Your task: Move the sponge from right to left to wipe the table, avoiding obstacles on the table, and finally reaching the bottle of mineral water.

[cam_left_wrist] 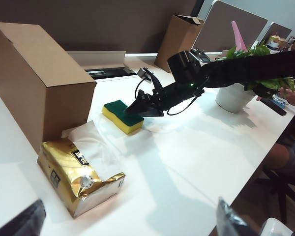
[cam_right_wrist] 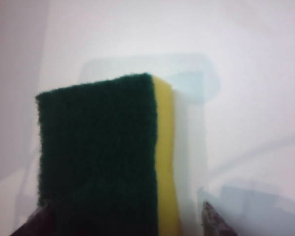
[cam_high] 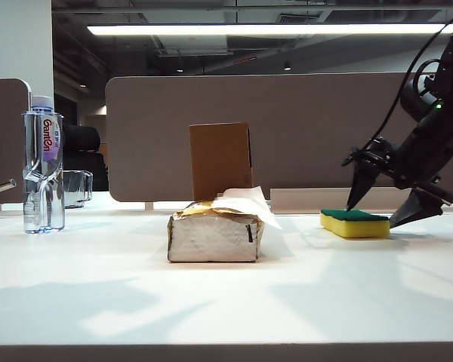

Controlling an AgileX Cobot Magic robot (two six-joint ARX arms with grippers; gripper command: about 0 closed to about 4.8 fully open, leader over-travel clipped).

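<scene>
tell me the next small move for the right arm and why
Probably lower the right gripper a little further and close on the sponge. Its jaws stand open, straddling the sponge's right end, and the sponge lies flat on the table, not yet gripped. The tissue pack and cardboard box sit between it and the bottle.

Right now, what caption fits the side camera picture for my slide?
Open right gripper straddles the sponge on the table; tissue pack, cardboard box, water bottle wait leftward.
</scene>
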